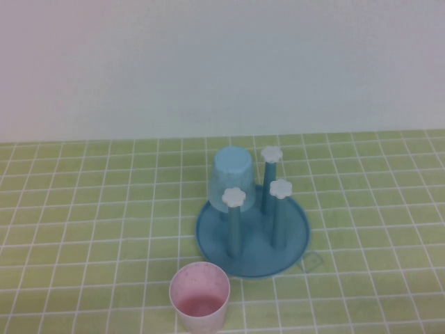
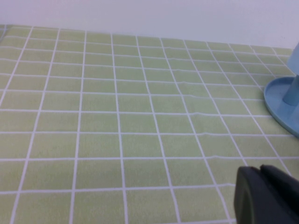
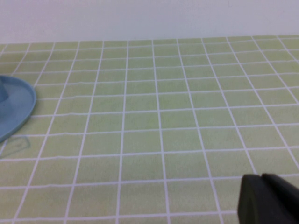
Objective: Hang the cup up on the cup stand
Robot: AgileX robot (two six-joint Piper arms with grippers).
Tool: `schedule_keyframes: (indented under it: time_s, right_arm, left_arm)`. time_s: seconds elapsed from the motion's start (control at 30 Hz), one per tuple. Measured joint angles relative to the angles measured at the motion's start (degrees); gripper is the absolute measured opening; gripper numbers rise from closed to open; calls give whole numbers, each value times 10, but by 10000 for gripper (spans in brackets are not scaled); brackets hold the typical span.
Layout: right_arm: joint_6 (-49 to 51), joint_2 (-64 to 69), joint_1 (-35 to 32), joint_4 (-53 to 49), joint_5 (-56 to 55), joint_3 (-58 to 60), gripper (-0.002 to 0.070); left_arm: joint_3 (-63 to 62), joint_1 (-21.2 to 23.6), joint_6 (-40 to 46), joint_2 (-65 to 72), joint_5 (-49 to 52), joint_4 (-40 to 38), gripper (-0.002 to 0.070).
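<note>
Cup upright on green-tiled table; both claws shut — low.

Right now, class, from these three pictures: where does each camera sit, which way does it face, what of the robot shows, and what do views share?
High view: raised on the robot's side, angled down at the pink cup and cup stand holding a blue cup; no arm shows.
Left wrist view: low over the tablecloth, facing the wall; the shut left gripper shows.
Right wrist view: the same low look; the shut right gripper shows.
Shared: both wrist views catch the stand's tray edge.
</note>
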Motion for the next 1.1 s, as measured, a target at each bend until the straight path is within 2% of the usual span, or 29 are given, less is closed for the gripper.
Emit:
schedule_keyframes:
  time_s: [1.1]
  right_arm:
    - [0,0,0,0,0,0,-2]
  left_arm:
    - [0,0,0,0,-32,16,0]
